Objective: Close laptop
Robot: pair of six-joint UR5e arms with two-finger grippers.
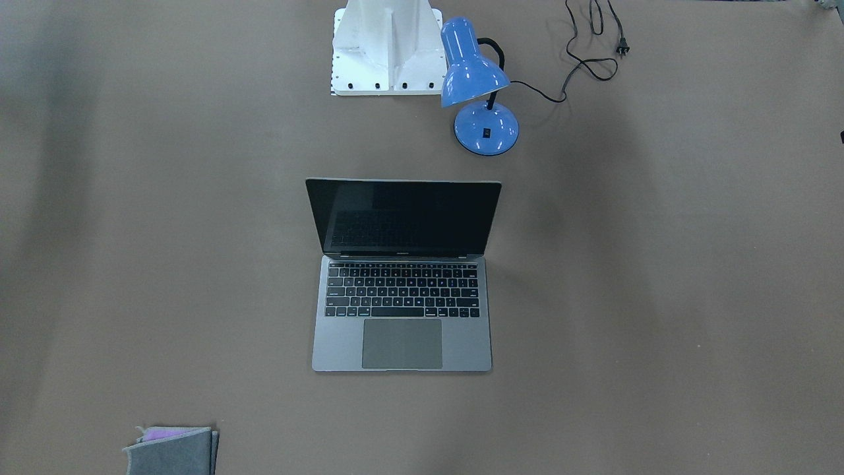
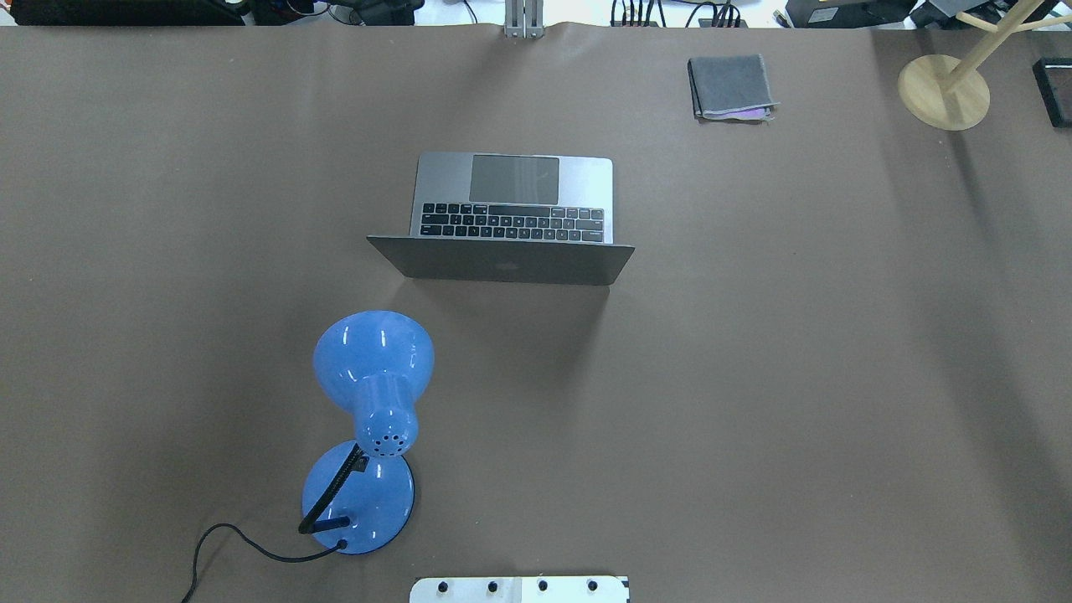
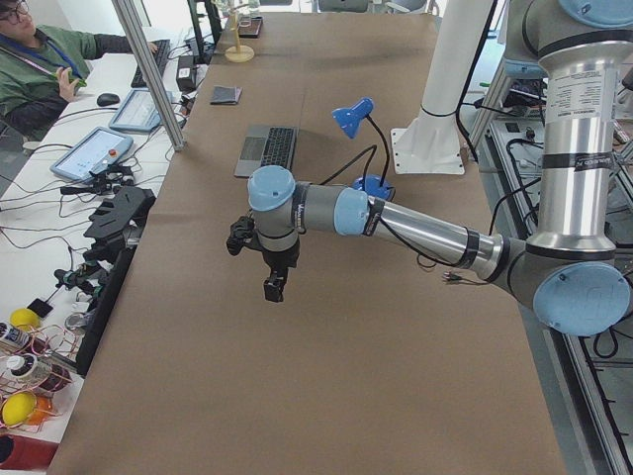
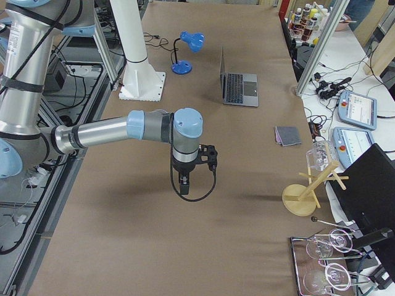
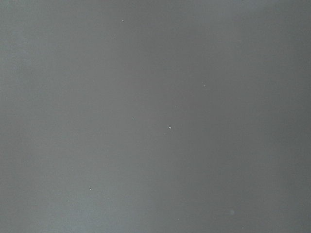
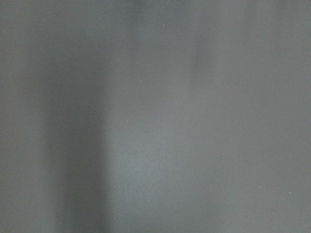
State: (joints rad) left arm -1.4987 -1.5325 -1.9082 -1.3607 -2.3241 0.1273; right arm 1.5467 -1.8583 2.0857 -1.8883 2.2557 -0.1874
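Observation:
The grey-silver laptop (image 1: pixel 402 290) stands open in the middle of the table, its dark screen raised near upright and its lid back towards the robot (image 2: pixel 502 261). It also shows in the exterior left view (image 3: pixel 267 150) and the exterior right view (image 4: pixel 237 86). My left gripper (image 3: pixel 273 287) hangs over bare table far from the laptop, and my right gripper (image 4: pixel 184 183) does the same at the other end. Both show only in the side views, so I cannot tell whether they are open or shut. Both wrist views show only blurred table surface.
A blue desk lamp (image 2: pixel 373 394) stands between the laptop and the robot base (image 1: pixel 388 49), its black cord (image 1: pixel 587 59) trailing on the table. A grey felt pouch (image 2: pixel 730 86) lies at the far edge. A wooden stand (image 2: pixel 942 92) sits at the far right corner.

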